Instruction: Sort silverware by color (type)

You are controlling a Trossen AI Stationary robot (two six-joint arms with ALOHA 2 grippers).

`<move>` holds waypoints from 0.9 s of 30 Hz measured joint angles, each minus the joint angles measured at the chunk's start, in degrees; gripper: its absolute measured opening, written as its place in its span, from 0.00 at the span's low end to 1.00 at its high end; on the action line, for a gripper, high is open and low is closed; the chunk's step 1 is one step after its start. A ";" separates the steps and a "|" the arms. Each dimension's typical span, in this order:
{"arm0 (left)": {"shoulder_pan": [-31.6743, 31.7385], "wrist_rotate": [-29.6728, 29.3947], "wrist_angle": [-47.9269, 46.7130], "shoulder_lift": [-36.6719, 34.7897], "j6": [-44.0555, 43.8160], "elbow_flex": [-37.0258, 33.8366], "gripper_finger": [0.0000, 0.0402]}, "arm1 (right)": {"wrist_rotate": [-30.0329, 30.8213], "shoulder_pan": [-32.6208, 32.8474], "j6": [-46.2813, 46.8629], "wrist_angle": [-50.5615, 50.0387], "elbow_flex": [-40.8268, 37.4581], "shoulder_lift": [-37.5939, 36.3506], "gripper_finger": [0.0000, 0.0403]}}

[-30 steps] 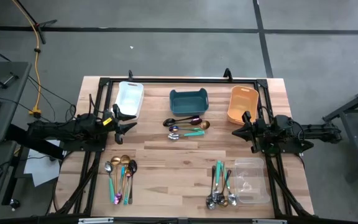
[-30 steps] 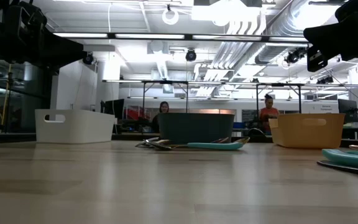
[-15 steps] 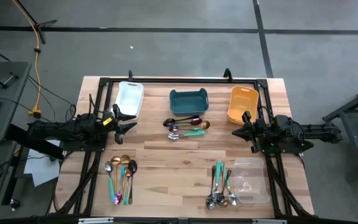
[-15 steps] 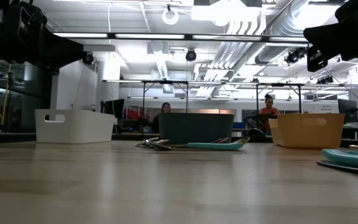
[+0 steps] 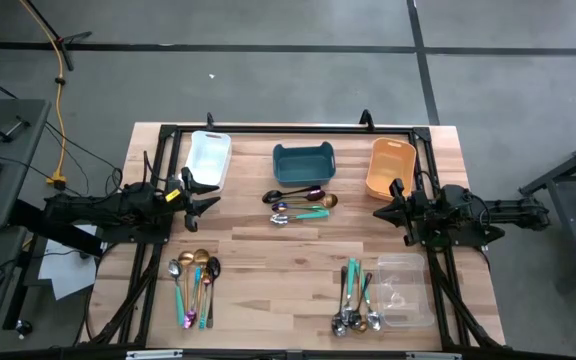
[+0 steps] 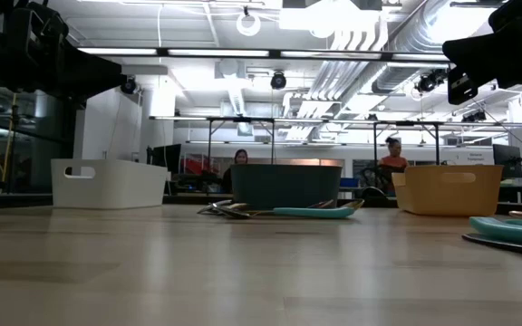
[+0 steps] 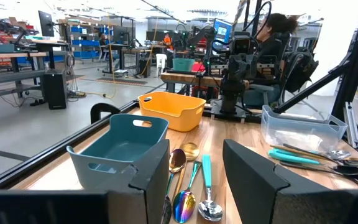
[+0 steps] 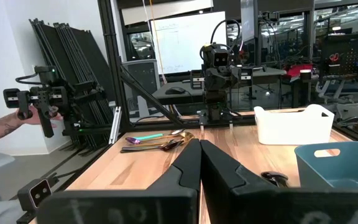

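A: Silverware lay in three loose heaps on the bench [image 5: 268, 250]: one group [image 5: 302, 203] just in front of the teal bin [image 5: 303, 164], one heap [image 5: 195, 286] toward the near left corner, and one bunch [image 5: 354, 297] beside the clear bin [image 5: 405, 292] at the near right.

B: Was anything in the bins?

A: From above, the white bin [image 5: 208, 157], the teal bin and the orange bin [image 5: 389, 167] all looked empty. So, as I judged it, the sorting had not begun.

B: And the arms?

A: Both hung above the bench, at its two sides. The left pincer [image 5: 205, 195] had its fingers apart and held nothing; it pointed toward the middle group, with the white bin just beside it. The right pincer [image 5: 388, 213] had its fingers pressed together, also holding nothing, near the orange bin.

B: What did the next move call for?

A: Probably the right pincer reaching to one of the groups, lowering over a single handle and closing on it alone. The pieces lay touching, so picking one cleanly looked awkward.
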 joint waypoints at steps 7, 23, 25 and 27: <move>0.01 0.00 0.00 0.00 0.00 0.00 0.36 | 0.00 0.00 5.24 0.02 0.01 0.00 0.00; 0.01 0.00 0.00 0.00 0.00 0.00 0.36 | 10.12 3.04 18.49 21.42 2.61 15.57 0.06; -0.01 0.00 0.00 0.00 0.00 0.00 0.36 | 11.40 4.37 17.52 21.47 4.45 21.04 0.12; 0.00 0.00 0.02 0.00 0.00 0.00 0.36 | 12.34 5.55 16.36 20.80 6.70 26.79 0.18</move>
